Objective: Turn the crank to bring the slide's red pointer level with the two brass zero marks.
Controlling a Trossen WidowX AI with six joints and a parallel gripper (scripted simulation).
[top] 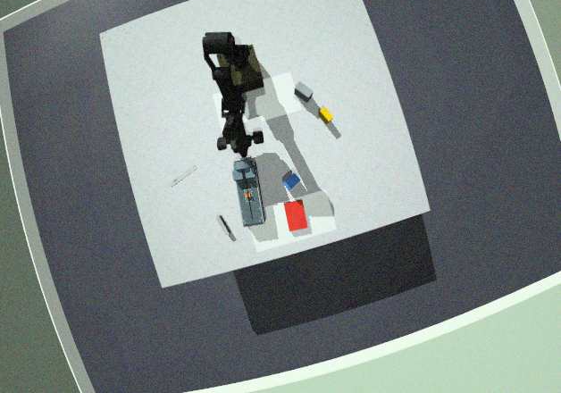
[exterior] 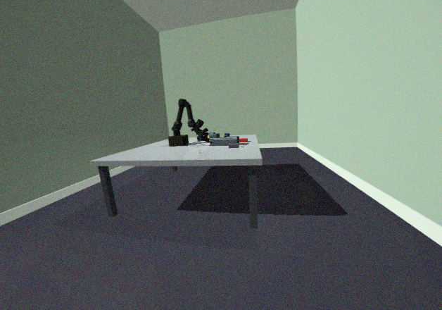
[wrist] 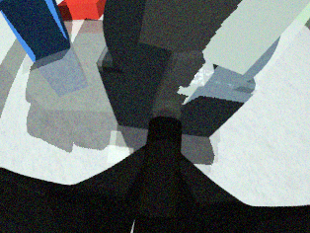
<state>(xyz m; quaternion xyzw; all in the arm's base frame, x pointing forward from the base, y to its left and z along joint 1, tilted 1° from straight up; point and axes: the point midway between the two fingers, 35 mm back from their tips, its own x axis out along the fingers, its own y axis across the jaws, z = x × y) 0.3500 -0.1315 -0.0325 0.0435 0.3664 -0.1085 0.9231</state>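
The machine [top: 256, 204] [exterior: 224, 141] is a long grey-blue housing with a dark lengthwise slot. A tiny red-orange spot [top: 247, 196], seemingly the pointer, sits near the middle of its top. The brass marks are too small to tell apart from it, so whether they are level cannot be told. My gripper [top: 244, 154] [exterior: 208, 138] [wrist: 159, 152] is at the housing's end nearest the arm base, shut on the crank handle. The dark handle [wrist: 164, 129] stands up between the fingertips in the wrist view. The rest of the crank is mostly hidden.
A blue block [top: 291, 180] [wrist: 37, 30] and a red block [top: 296, 215] [exterior: 243, 139] [wrist: 85, 9] lie beside the machine. A grey block [top: 303, 90] and a yellow block [top: 325, 114] are farther off. A pale strip [top: 183, 176] and a thin dark piece [top: 224, 224] lie on the other side.
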